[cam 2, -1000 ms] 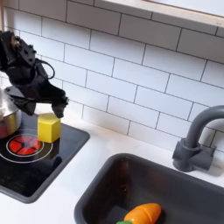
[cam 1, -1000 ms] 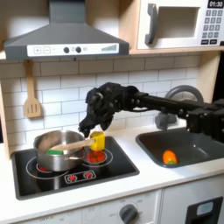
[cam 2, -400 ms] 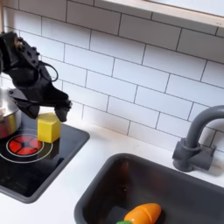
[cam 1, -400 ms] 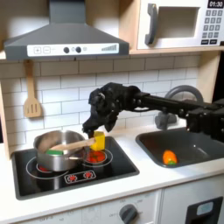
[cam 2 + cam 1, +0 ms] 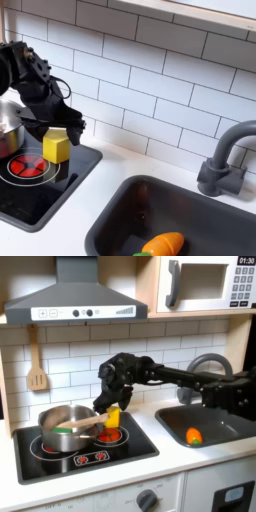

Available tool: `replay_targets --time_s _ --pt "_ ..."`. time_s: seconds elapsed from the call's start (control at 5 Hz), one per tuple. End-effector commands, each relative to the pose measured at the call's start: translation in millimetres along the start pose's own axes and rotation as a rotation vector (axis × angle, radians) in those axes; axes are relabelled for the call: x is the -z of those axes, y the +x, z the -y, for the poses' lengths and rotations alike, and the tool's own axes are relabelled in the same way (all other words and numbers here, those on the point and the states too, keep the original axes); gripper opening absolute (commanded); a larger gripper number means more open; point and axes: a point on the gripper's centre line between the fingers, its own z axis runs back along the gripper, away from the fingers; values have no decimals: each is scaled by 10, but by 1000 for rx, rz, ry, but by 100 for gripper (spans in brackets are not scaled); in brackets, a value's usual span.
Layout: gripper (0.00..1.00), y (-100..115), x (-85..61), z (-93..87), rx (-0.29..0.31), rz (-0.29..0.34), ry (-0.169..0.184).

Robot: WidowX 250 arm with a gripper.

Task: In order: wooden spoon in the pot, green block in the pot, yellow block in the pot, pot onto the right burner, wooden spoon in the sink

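Arm is reaching in from the first exterior view's right, bent down over the cooktop (image 5: 130, 451). Gripper (image 5: 52, 128) is wide open just above the yellow block (image 5: 56, 146), over the right burner (image 5: 30, 165), just beside the pot (image 5: 68, 421). Pot is sitting on the other ring; it's shiny steel and cut off at the second exterior view's left edge. Wooden spoon (image 5: 88, 418) is leaning out over the pot rim. Green block (image 5: 63, 431) is showing as a green smear inside the pot, hard to make out.
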Motion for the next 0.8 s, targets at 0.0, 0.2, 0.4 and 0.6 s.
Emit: replay_targets --time_s 0.0,0.2,0.4,0.6 --pt "100 18 90 -20 -5 -34 7" --pt "100 12 149 -40 0 -53 7" --pt "100 11 150 -19 0 -58 1" --pt "97 15 123 -13 3 -66 -6"
